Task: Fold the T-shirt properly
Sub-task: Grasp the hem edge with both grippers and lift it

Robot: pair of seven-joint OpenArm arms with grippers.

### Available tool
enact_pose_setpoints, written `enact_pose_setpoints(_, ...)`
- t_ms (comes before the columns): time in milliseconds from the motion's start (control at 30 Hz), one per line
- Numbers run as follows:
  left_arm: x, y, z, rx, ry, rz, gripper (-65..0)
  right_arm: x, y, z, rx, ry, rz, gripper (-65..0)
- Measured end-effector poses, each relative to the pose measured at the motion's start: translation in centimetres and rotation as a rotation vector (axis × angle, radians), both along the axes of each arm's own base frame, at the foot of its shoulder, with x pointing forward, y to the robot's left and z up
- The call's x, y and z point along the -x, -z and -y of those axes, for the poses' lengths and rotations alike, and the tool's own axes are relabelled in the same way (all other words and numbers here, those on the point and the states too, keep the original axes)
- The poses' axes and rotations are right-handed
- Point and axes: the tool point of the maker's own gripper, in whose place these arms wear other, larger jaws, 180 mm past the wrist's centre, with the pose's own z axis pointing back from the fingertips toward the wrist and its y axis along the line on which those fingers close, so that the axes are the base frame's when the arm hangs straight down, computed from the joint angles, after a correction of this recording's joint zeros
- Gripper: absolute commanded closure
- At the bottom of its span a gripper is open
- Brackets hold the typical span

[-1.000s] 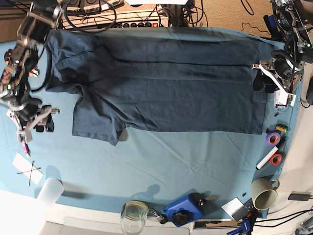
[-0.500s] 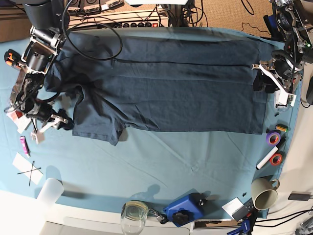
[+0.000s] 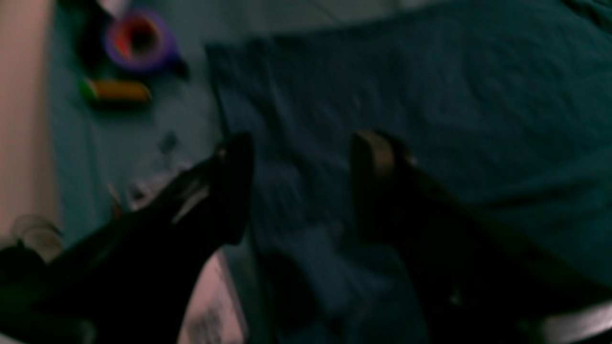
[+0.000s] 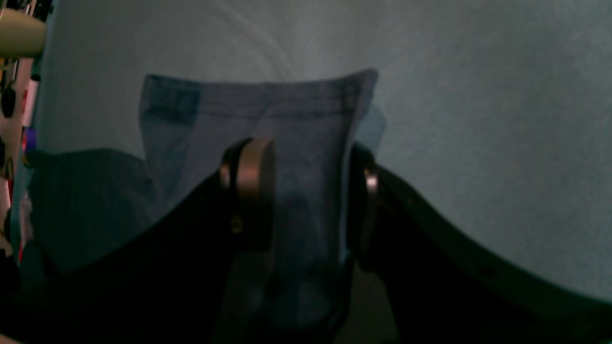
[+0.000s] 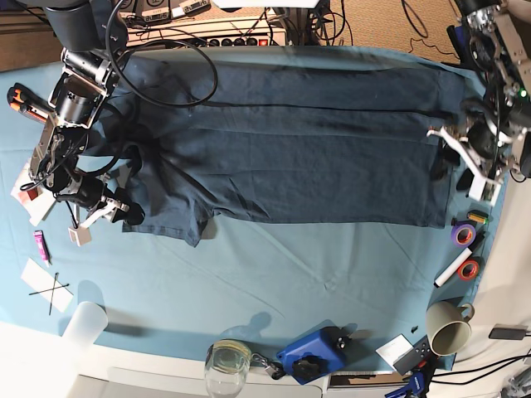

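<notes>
T-shirt (image 5: 282, 149) flat; right end effector (image 4: 299, 200) straddles sleeve, left end effector (image 3: 299, 191) apart.

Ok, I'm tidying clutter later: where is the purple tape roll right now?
In the base view the purple tape roll lies at the table's right edge, just off the T-shirt, with the orange tape roll below it.

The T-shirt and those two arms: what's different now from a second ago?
The right gripper swung in from the bare tablecloth to the T-shirt's lower sleeve edge; its open fingers now straddle the sleeve without pinching it. The left gripper shifted slightly down along the hem, open. The shirt remains spread flat, and the mug, tape rolls and glass have not moved.
</notes>
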Motion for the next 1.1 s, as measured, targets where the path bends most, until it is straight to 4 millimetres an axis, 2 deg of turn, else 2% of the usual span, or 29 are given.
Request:
enact_pose_setpoints(200, -3.6, 1.5, 0.1, 0.015, -0.010, -0.042, -35.0, 0.2, 0.0, -0.1, -0.003, -0.010, -0.013, -23.4)
enact_pose_setpoints(333, -6.3, 4.0, -1.9, -0.001, -0.104, -0.127, -35.0, 0.2, -0.1, -0.2, -0.020, -0.007, -0.006, -23.4)
enact_pose_setpoints(467, -7.1, 6.6, -3.3, 0.038, -0.151, -0.250, -35.0, 0.2, -0.1, -0.3, -0.021, -0.009, -0.010, -23.4)
enact_pose_setpoints(600, -7.5, 8.7, -3.0, 0.119, -0.165, -0.312, -35.0, 0.3, -0.1, -0.3, -0.021, -0.013, -0.013, -23.4)
enact_pose_setpoints(767, -9.1, 9.4, -2.9, 0.220, -0.190, -0.315, -34.4, 0.3, -0.1, -0.3, -0.021, -0.015, -0.012, -23.4)
enact_pose_setpoints(833, -9.3, 9.6, -2.8, 0.238, -0.196, -0.319, -30.3, 0.2, -0.4, -0.6, -0.034, -0.030, 0.006, -23.0)
enact_pose_setpoints(867, -9.4, 9.5, -2.8, 0.246, -0.200, -0.314, -27.0, 0.3, -0.3, -0.7, -0.036, -0.037, 0.007, -20.7)
enact_pose_setpoints(1000, -8.7, 9.9, -2.2, 0.274, -0.186, -0.367, -12.0, 0.8, 0.1, -1.0, -0.038, -0.048, -0.014, -4.6)
enact_pose_setpoints(1067, -8.2, 10.0, -1.5, 0.303, -0.170, -0.402, -5.7, 0.9, 0.2, -1.0, -0.039, -0.049, -0.019, 0.0)
enact_pose_setpoints(1100, -8.1, 10.0, -1.2, 0.318, -0.165, -0.409, -2.7, 0.9, 0.2, -1.0, -0.039, -0.050, -0.020, 0.0)
